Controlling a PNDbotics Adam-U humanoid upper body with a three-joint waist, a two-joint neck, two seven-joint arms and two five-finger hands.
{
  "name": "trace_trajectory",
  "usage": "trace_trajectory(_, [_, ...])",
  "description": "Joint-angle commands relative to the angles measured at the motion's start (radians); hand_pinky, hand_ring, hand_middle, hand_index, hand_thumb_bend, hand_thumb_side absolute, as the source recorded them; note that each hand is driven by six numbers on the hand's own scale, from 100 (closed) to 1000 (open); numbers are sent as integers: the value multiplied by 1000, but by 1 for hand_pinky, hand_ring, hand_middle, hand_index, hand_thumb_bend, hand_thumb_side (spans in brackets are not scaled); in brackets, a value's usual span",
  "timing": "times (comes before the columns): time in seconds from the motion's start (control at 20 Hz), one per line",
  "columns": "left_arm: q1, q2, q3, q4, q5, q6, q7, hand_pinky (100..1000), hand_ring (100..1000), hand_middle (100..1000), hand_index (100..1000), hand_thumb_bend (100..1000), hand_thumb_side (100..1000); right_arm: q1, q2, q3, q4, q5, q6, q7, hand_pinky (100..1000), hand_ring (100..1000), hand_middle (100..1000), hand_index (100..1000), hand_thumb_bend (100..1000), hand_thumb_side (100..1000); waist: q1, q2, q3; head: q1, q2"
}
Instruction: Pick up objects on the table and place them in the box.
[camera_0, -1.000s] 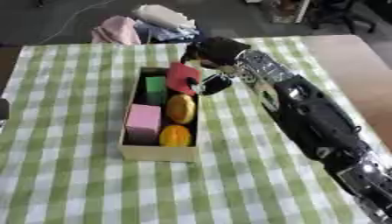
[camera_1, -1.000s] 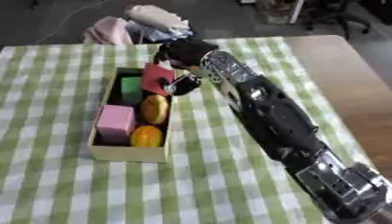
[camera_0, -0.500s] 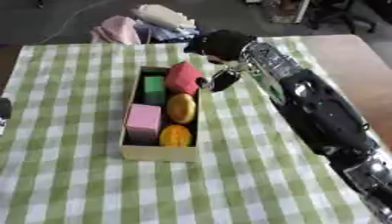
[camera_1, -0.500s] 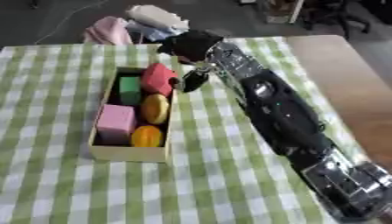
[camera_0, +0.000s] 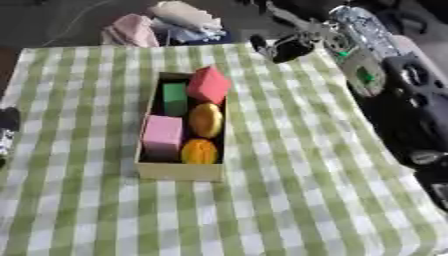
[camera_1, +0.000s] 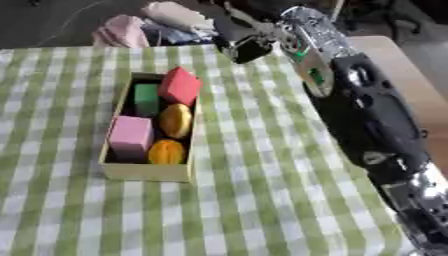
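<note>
Lifted clear of the box, right robot hand hangs open, empty.

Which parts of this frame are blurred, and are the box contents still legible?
Left eye view: the right robot hand at the table's far edge is smeared; the red block and pink block in the box read clearly. Right eye view: soft overall, and the right arm is indistinct.
</note>
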Motion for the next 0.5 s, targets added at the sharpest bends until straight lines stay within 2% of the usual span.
trace_trajectory(0.05, [-5,10,10,-19,-3,-8,10,809,669,676,832,379,594,48,-43,-39,-146,-165,44,-43,696,669,797,950,100,170,-8,-33,-1,15,6])
trace_trajectory(0.1, [-4,10,10,-20,-2,-10,12,809,669,676,832,379,594,84,-42,-51,-188,-217,61,-63,694,664,793,949,100,186,-7,-32,-1,20,8])
trace_trajectory(0.15, [-3,9,11,-22,-1,-14,15,809,669,677,832,381,591,122,-36,-64,-224,-268,77,-85,682,646,778,943,100,274,-6,-32,-2,28,9])
trace_trajectory(0.3, [0,6,15,-27,1,-24,25,809,669,677,832,385,588,226,-9,-96,-313,-416,100,-159,674,631,763,935,100,359,-4,-29,-5,42,8])
trace_trajectory(0.35, [1,3,16,-28,2,-28,28,809,670,677,832,390,584,263,7,-108,-333,-458,103,-186,669,627,757,932,100,414,-3,-28,-8,48,10])
trace_trajectory(0.5, [6,-8,16,-30,4,-42,36,809,673,680,833,395,580,356,63,-130,-380,-550,103,-242,663,623,750,928,100,431,4,-25,-14,71,14])
